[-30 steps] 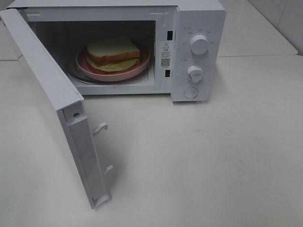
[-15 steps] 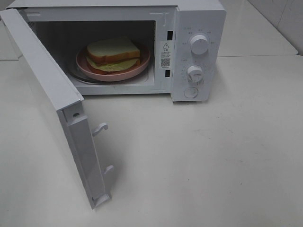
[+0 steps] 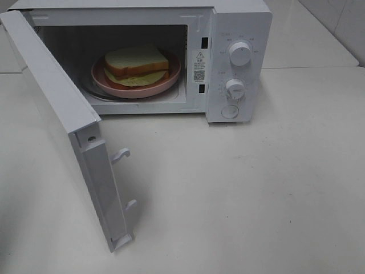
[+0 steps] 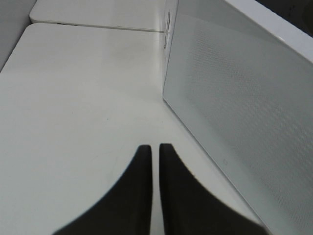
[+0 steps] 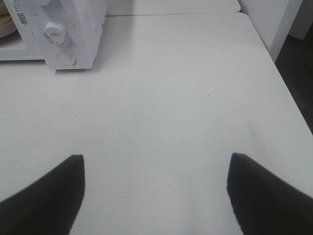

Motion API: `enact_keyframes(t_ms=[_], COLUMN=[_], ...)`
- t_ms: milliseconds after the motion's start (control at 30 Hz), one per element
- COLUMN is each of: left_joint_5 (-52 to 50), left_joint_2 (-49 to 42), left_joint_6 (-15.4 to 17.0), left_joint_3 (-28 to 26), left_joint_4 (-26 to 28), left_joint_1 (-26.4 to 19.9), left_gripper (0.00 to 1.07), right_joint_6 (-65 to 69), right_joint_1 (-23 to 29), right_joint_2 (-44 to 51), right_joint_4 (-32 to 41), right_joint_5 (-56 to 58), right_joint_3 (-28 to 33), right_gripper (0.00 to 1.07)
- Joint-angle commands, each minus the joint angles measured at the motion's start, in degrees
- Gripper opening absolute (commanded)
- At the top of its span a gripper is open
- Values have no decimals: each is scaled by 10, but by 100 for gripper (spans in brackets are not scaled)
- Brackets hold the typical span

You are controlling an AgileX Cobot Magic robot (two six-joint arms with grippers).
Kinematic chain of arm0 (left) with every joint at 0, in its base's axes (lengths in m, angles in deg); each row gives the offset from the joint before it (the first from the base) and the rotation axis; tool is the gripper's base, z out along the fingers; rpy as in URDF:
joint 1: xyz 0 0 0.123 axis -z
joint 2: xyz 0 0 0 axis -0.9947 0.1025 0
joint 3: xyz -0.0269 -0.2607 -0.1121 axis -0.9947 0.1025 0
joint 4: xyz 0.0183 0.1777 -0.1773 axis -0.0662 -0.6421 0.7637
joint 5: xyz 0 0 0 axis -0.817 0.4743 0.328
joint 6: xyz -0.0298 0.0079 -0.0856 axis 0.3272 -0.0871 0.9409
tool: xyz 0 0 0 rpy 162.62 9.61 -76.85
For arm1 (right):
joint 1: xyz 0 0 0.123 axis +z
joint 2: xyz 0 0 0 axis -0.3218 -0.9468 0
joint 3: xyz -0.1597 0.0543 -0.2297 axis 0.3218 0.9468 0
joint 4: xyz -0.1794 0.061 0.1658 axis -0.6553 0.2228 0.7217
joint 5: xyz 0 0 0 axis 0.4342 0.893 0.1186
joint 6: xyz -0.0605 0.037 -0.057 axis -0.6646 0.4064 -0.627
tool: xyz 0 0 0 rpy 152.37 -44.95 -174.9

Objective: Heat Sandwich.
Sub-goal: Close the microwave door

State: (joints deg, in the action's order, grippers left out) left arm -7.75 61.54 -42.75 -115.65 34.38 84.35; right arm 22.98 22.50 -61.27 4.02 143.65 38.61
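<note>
Exterior high: white-bread sandwich (image 3: 136,66), tan crust, pale green-yellow filling.

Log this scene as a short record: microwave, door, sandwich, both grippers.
microwave: on white table, two knobs on its panel
door: open
sandwich: on pink plate, inside the microwave
left gripper: shut, empty, beside the door's outer face
right gripper: open, empty, above the table
</note>
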Motion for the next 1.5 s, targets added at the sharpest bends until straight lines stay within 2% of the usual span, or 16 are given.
enact_keyframes(t_ms=[33, 200, 267, 333, 433, 500, 533, 633, 667, 800, 1033, 1100, 1133, 1167, 1333, 1500], left_joint_5=[-72, -168, -244, -269, -391, -415, -482, -534, -587, -646, -783, -804, -841, -866, -942, -948], left_joint_2=[42, 101, 137, 147, 191, 202, 226, 249, 274, 317, 435, 450, 474, 486, 542, 578], left_joint_6=[2, 1, 1, 1, 1, 1, 1, 1, 1, 5, 10, 21, 56, 70, 83, 85], left_joint_3=[1, 12, 34, 45, 81, 88, 105, 117, 126, 131, 131, 131, 131, 131, 130, 113], left_joint_4=[11, 21, 22, 22, 22, 22, 21, 13, -3, -38, -174, -184, -208, -219, -252, -257], left_joint_1=[-2, -2, -2, -2, -2, -2, -2, -2, -2, -2, -2, -2, -2, -2, -2, 10], left_gripper=[0, 0, 0, 0, 0, 0, 0, 0, 0, 0, 0, 0, 0, 0, 0, 0], right_joint_6=[5, 5, 5, 5, 5, 5, 5, 5, 5, 5, 5, 5, 5, 5, 5, 5], right_joint_1=[-2, -2, -2, -2, -2, -2, -2, -2, -2, -2, -2, -2, -2, -2, -2, -2], right_joint_2=[15, 15, 15, 15, 15, 15, 15, 15, 15, 15, 15, 15, 15, 15, 15, 15], right_joint_4=[0, 0, 0, 0, 0, 0, 0, 0, 0, 0, 0, 0, 0, 0, 0, 0], right_joint_5=[-8, -8, -8, -8, -8, -8, -8, -8, -8, -8, -8, -8, -8, -8, -8, -8], right_joint_3=[-1, -1, -1, -1, -1, -1, -1, -1, -1, -1, -1, -1, -1, -1, -1, -1], right_gripper=[76, 76, 76, 76, 76, 76, 76, 75, 75, 75, 75, 75, 75, 75, 75, 75])
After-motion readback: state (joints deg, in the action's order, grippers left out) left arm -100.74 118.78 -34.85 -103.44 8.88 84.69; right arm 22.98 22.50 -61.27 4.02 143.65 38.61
